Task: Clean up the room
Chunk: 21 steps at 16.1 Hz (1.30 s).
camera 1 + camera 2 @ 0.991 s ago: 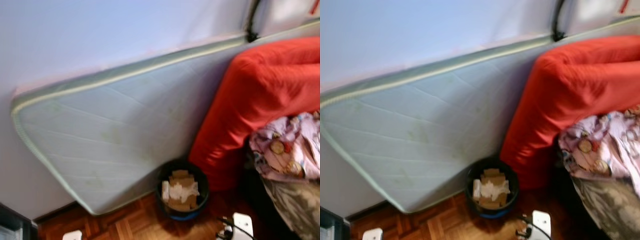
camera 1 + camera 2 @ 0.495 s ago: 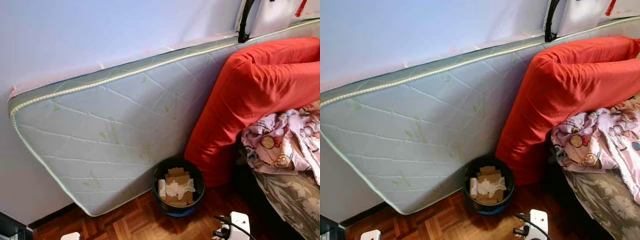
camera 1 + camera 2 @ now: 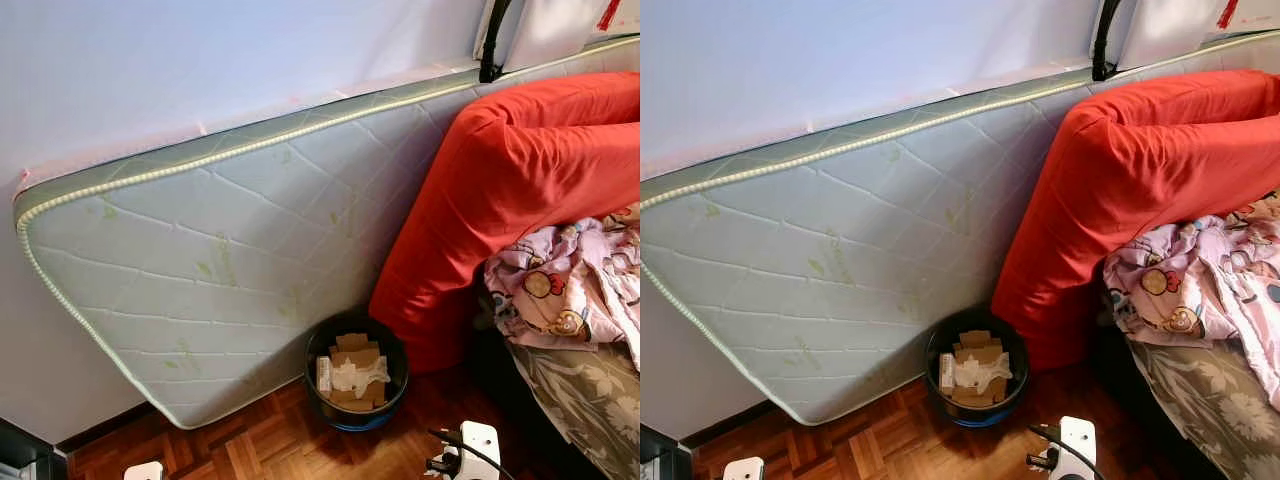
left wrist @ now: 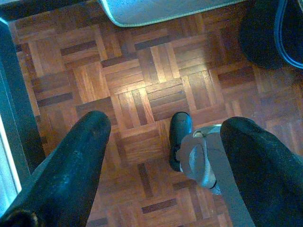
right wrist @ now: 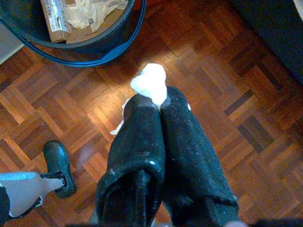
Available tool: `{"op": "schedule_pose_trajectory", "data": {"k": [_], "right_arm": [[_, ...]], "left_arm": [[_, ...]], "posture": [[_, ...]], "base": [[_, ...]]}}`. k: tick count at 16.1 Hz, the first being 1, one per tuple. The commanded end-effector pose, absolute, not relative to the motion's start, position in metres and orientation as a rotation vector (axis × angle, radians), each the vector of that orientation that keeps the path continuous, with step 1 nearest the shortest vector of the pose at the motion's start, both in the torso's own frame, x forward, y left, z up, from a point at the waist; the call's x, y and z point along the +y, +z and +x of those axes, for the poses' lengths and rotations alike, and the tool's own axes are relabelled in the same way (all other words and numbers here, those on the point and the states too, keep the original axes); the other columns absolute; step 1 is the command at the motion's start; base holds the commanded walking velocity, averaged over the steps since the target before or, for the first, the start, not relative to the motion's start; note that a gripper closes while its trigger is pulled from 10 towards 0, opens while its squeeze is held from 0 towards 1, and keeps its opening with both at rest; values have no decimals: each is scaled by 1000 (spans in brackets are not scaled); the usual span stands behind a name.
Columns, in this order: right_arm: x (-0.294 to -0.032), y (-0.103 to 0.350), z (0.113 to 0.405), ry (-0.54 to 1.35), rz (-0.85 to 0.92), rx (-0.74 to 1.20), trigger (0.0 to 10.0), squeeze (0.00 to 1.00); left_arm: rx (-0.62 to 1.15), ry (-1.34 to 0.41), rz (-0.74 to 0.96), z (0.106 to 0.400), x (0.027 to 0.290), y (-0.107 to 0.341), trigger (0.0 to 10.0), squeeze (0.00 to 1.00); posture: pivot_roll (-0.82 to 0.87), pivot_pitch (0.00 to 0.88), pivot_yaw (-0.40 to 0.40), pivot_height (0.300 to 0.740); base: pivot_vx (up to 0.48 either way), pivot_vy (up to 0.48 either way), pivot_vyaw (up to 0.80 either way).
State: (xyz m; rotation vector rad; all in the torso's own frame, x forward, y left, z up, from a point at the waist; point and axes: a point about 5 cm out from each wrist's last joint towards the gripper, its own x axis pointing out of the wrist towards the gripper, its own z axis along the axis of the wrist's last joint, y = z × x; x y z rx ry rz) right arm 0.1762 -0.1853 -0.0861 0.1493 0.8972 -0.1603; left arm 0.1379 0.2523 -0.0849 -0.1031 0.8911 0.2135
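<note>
Right pincer (image 5: 158,101) clenched on a white tissue (image 5: 150,84) near the bin's rim (image 5: 90,59) — left pincer (image 4: 163,130) released over bare parquet (image 4: 142,85).

Right gripper (image 5: 157,97): fingers pressed together, pinching a white crumpled wad (image 5: 150,84) at the tips, pointed down toward the parquet floor (image 5: 213,94). Left gripper (image 4: 163,135): fingers spread wide apart, nothing between them, pointed down above the robot's black foot (image 4: 180,137).

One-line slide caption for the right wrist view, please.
Right hand shut on a white tissue above parquet floor, near the waste bin.
</note>
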Motion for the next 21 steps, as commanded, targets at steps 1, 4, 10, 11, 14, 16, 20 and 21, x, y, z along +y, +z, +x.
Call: {"op": "schedule_pose_trajectory", "data": {"k": [1, 4, 10, 11, 14, 16, 20, 21], "right_arm": [[-187, -84, 180, -155, 139, 878, 10000, 0], [-186, -83, 181, -152, 142, 869, 10000, 0], [-186, -81, 185, -142, 148, 857, 10000, 0], [-186, -81, 185, -139, 144, 858, 10000, 0], [-187, -79, 188, -120, 111, 841, 10000, 0], [-186, -80, 187, -128, 141, 853, 10000, 0], [-185, -80, 187, -107, 135, 850, 10000, 0], [-184, -80, 188, -105, 134, 849, 10000, 0]], "left_arm": [[894, 217, -103, 137, 252, -86, 10000, 0], [902, 219, -94, 136, 252, -86, 10000, 0], [901, 223, -95, 137, 252, -86, 10000, 0], [901, 226, -98, 137, 252, -86, 10000, 0], [902, 228, -97, 136, 252, -86, 10000, 0], [902, 224, -95, 136, 252, -86, 10000, 0], [903, 223, -90, 136, 252, -86, 10000, 0], [903, 222, -89, 136, 252, -86, 10000, 0]], "posture": [[64, 7, -23, 740], [71, 4, -25, 740], [68, 4, -27, 740], [67, 3, -27, 740], [65, 0, -24, 740], [69, 0, -22, 740], [65, 0, -18, 740], [65, 0, -18, 740]], "base": [[0, 0, 0], [0, 0, 800], [167, 0, 0], [259, 0, 0], [263, 0, 533], [264, 0, 228], [263, 0, 0], [262, 0, 0]]}}
